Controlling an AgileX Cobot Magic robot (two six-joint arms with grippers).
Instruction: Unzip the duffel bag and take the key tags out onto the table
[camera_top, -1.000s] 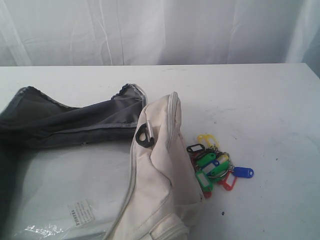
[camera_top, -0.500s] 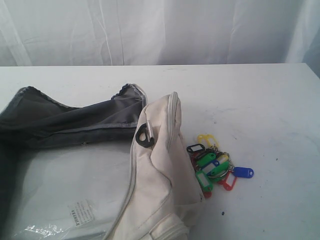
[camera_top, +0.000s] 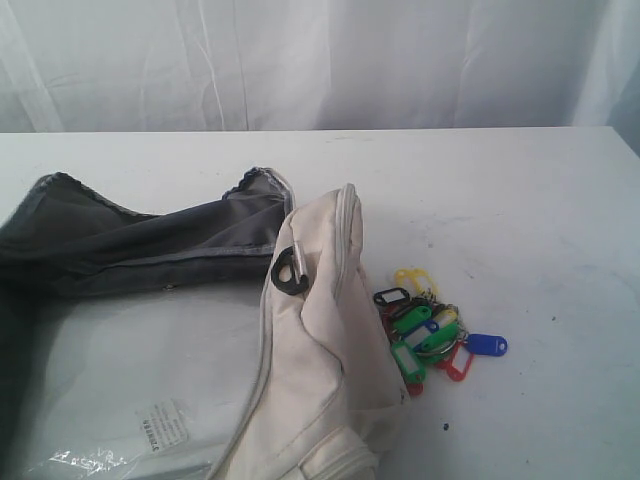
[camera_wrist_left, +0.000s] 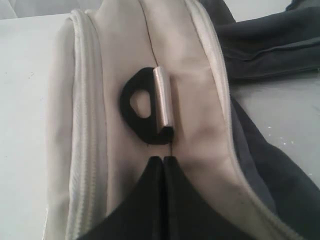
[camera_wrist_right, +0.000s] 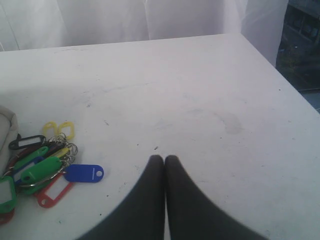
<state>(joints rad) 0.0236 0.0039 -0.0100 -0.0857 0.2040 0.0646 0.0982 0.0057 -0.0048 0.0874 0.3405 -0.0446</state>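
The cream duffel bag (camera_top: 310, 350) lies on the left half of the white table (camera_top: 500, 200), its top unzipped and folded back to show dark grey lining (camera_top: 130, 245). The key tags (camera_top: 428, 328), a bunch in green, yellow, blue, red and black, rest on the table just right of the bag. Neither gripper shows in the exterior view. In the left wrist view my left gripper (camera_wrist_left: 163, 159) is closed on the bag's cream end (camera_wrist_left: 190, 90), close to a black D-ring clip (camera_wrist_left: 142, 107). My right gripper (camera_wrist_right: 164, 158) is shut, empty, above bare table, with the key tags (camera_wrist_right: 42, 165) off to one side.
A clear plastic sheet with a white label (camera_top: 160, 425) lies inside the open bag. White curtains (camera_top: 320, 60) hang behind the table's far edge. The table's corner edge (camera_wrist_right: 265, 60) appears in the right wrist view.
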